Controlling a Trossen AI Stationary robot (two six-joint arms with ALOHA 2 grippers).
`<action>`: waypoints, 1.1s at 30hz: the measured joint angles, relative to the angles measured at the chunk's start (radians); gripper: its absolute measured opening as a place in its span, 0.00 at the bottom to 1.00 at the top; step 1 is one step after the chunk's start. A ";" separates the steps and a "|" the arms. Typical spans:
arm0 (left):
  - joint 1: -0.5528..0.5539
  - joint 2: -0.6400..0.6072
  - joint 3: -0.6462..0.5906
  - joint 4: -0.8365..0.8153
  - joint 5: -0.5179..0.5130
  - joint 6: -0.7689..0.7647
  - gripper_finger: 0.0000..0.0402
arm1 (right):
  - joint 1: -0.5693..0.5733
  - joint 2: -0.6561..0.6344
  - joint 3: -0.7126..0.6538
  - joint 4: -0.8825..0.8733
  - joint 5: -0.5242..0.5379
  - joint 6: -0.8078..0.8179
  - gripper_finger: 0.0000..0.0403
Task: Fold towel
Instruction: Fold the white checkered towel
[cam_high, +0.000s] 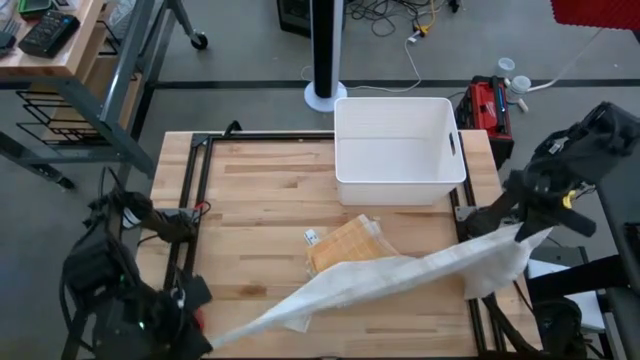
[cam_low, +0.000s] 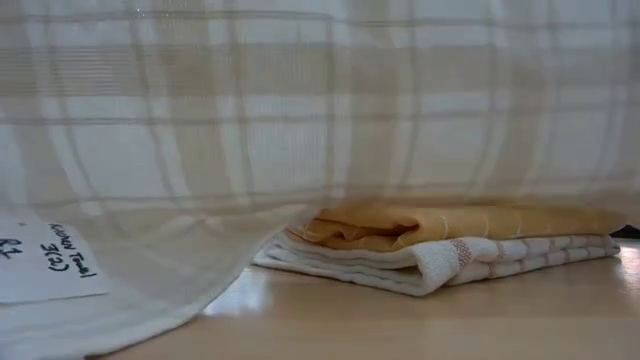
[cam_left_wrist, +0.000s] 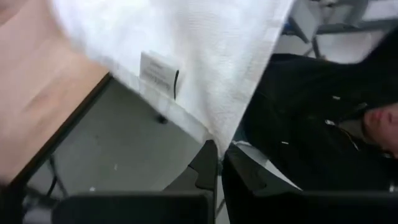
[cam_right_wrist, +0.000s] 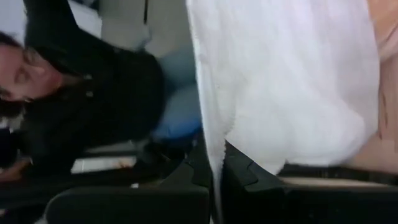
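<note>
The towel (cam_high: 400, 272) hangs stretched above the table (cam_high: 260, 190), its long axis running from the left pincer (cam_high: 200, 338), clamped on its near-left end, to the right pincer (cam_high: 520, 232), clamped on the far-right end.

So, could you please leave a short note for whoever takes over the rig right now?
Left gripper: shut on one end of the white towel, at the table's near left corner.
Right gripper: shut on the other end, at the right edge.
The towel hangs stretched between them above the table.
Done: folded towels are already stacked mid-table; the white bin sits behind.
Left: lay this towel down and fold it.
</note>
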 joint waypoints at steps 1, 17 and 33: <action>0.000 0.011 0.000 0.018 -0.007 0.023 0.00 | 0.000 0.000 -0.020 0.001 -0.010 0.000 0.00; 0.009 0.300 -0.002 0.348 -0.031 0.190 0.00 | 0.050 0.018 -0.478 0.125 -0.203 0.108 0.00; 0.045 0.490 -0.006 0.466 0.087 0.009 0.01 | 0.352 0.133 -0.714 0.349 -0.347 0.377 0.00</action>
